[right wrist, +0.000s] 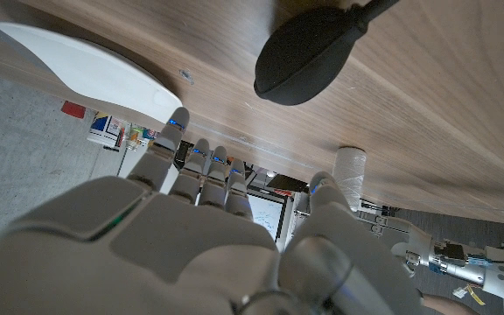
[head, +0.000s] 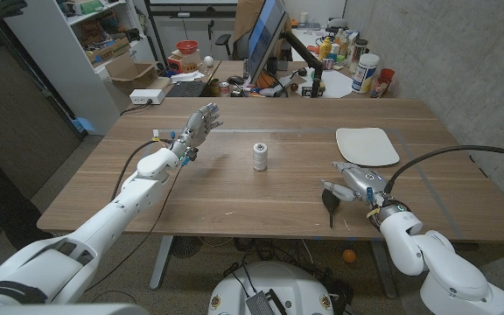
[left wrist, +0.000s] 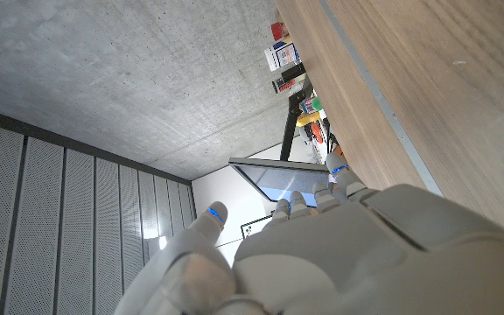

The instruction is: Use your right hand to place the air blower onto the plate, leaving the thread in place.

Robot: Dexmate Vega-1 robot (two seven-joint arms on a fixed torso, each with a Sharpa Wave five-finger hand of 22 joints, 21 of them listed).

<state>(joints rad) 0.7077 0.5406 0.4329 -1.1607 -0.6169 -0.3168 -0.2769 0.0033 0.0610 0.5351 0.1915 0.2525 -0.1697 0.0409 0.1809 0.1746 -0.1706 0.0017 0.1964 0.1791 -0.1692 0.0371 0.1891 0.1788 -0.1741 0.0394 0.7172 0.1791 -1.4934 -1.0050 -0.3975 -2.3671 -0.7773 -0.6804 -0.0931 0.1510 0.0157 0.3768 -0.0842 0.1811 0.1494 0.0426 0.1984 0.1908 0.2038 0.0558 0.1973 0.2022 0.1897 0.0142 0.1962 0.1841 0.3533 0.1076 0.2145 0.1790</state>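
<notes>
Head view: right hand (head: pixel 357 185) beside air blower (head: pixel 329 201).

My right hand (head: pixel 354 183) hovers just beside the air blower (head: pixel 330 200), fingers apart, gripping nothing. My left hand (head: pixel 196 128) is raised well apart from the blower on its far side, fingers spread and empty.

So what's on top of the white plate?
Nothing that I can see. The white plate looks bare, and the right robot hand sits beside the black air blower on the table. The thread stands apart.
</notes>
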